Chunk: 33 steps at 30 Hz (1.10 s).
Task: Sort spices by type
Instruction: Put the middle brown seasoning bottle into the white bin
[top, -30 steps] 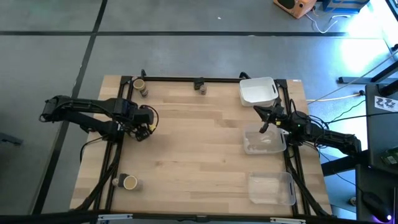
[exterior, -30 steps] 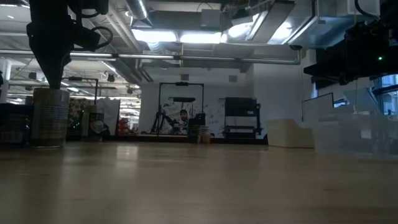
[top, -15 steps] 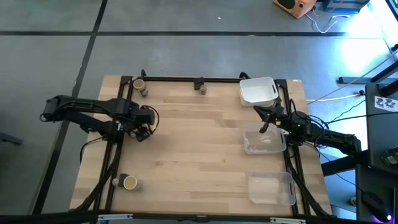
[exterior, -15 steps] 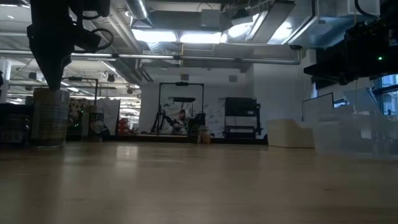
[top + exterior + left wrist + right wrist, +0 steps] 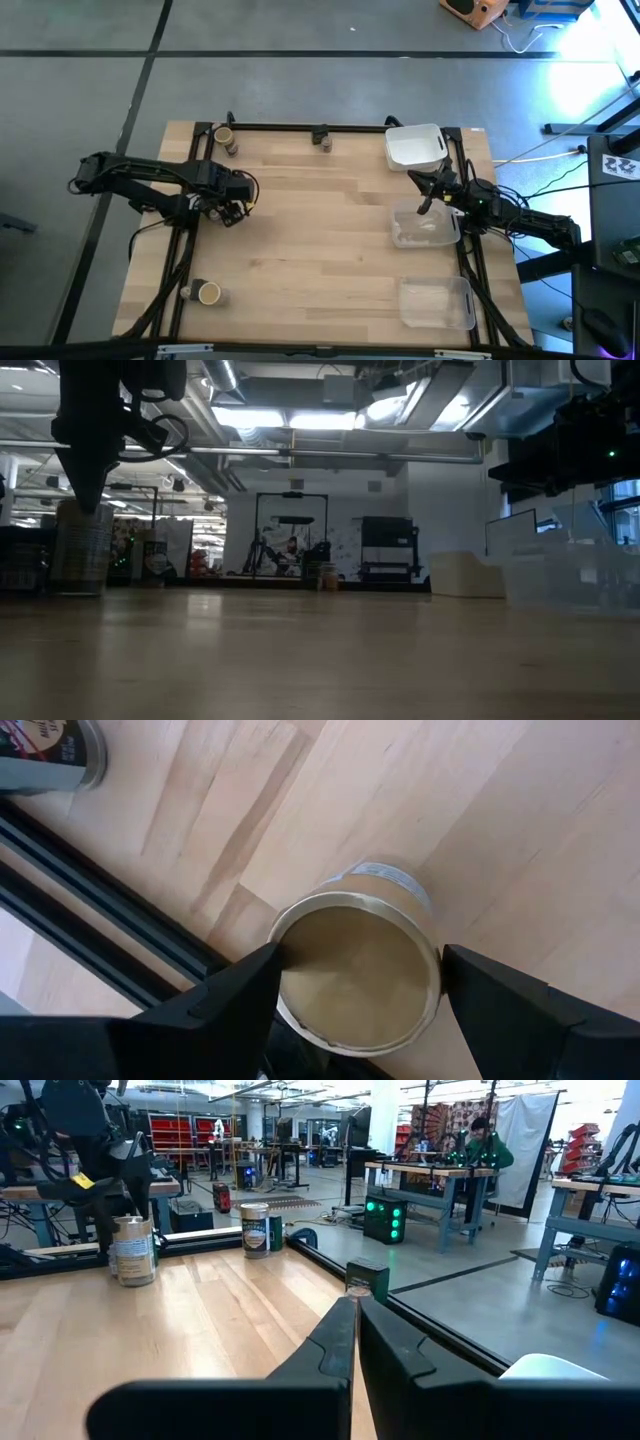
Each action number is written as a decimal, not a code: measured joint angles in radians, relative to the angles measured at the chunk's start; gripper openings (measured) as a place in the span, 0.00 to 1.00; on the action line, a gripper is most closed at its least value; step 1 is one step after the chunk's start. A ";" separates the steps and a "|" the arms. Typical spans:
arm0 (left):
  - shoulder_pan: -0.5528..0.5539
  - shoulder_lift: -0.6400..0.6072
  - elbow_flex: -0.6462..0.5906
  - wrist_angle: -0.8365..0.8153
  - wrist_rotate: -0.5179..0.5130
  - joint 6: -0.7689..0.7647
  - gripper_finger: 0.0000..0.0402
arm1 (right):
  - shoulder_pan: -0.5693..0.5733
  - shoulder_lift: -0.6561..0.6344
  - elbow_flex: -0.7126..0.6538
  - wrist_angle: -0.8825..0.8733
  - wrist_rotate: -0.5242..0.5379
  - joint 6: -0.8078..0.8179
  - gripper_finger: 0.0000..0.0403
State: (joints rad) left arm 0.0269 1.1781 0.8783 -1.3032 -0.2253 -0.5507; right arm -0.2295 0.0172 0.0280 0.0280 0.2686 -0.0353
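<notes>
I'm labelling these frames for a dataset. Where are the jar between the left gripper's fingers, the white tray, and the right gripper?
tan-topped jar [image 5: 358, 978], left wrist view, middle of its lid
white tray [image 5: 415, 147], high view, its floor
right gripper [image 5: 356, 1330], right wrist view, between its shut fingertips
</notes>
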 joint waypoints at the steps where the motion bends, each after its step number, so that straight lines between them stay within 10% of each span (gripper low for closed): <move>1: 0.000 0.003 0.000 0.001 0.000 0.000 0.67 | 0.000 0.000 0.000 0.000 0.000 0.000 0.05; 33: -0.001 0.003 0.136 0.180 0.021 0.070 0.67 | 0.000 0.000 -0.001 0.023 0.000 0.000 0.05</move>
State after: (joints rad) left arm 0.0259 1.1816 1.0142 -1.1232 -0.2041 -0.4803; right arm -0.2292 0.0174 0.0273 0.0505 0.2687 -0.0349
